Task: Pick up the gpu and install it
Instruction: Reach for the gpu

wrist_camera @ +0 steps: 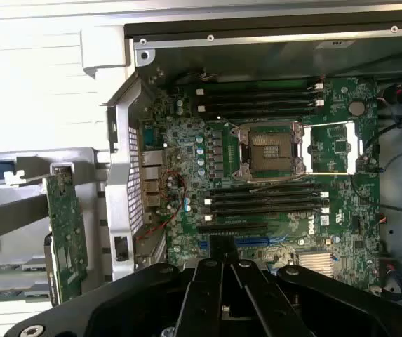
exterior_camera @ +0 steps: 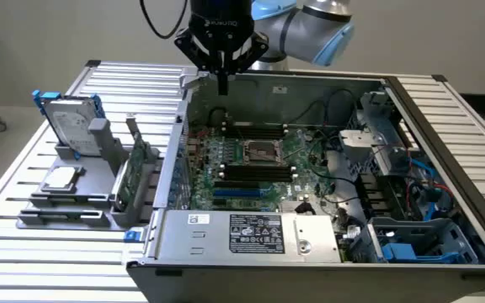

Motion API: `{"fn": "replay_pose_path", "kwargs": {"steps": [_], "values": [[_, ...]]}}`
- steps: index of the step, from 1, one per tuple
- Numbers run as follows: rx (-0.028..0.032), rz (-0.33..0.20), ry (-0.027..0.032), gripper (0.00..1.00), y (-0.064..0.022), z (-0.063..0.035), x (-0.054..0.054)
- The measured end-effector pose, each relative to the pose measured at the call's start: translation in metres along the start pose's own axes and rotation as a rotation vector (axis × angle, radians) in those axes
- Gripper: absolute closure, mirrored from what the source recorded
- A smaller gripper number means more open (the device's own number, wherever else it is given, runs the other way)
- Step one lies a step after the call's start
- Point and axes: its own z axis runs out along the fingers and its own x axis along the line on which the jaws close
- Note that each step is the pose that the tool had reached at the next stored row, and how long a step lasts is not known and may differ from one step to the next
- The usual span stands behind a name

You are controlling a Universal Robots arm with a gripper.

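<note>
one claw (exterior_camera: 222, 87) pressed together, empty, above one open case (exterior_camera: 434, 126). one gpu (exterior_camera: 134, 170) upright outside it, apart from claw, toward the exterior view's left.

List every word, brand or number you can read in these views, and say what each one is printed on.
"ROBOTIQ": white letters on the black body of the gripper.
"DELL": seemingly, a white mark printed sideways on the motherboard, wrist view.
Black label on the power supply: white print and symbols, too small to read.
White sticker beside that label: too small to read.
</note>
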Motion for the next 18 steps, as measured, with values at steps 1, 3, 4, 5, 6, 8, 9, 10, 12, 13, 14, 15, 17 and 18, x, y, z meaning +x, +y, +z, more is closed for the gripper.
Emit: {"fn": "replay_pose_path", "kwargs": {"steps": [1,3,4,5,6,8,9,10,12,13,14,15,17,18], "values": [[0.0,0.0,0.0,0.89,0.0,0.0,0.0],[0.0,0.0,0.0,0.89,0.0,0.0,0.0],[0.0,0.0,0.0,0.89,0.0,0.0,0.0],[0.0,0.0,0.0,0.89,0.0,0.0,0.0],[0.0,0.0,0.0,0.89,0.0,0.0,0.0],[0.0,0.0,0.0,0.89,0.0,0.0,0.0],[0.0,0.0,0.0,0.89,0.0,0.0,0.0],[0.0,0.0,0.0,0.89,0.0,0.0,0.0],[0.0,0.0,-0.0001,0.89,-0.0001,0.0,0.001],[0.0004,0.0,0.0003,0.89,-0.0004,-0.0003,0.005],[0.0002,0.0,0.0007,0.89,-0.0007,-0.0003,0.01],[0.0001,0.0,0.0016,0.89,-0.001,-0.0003,0.015],[0.0003,0.0,0.0047,0.89,-0.0017,-0.0005,0.023],[0.0003,0.0,0.0069,0.89,-0.002,-0.0006,0.028]]}}
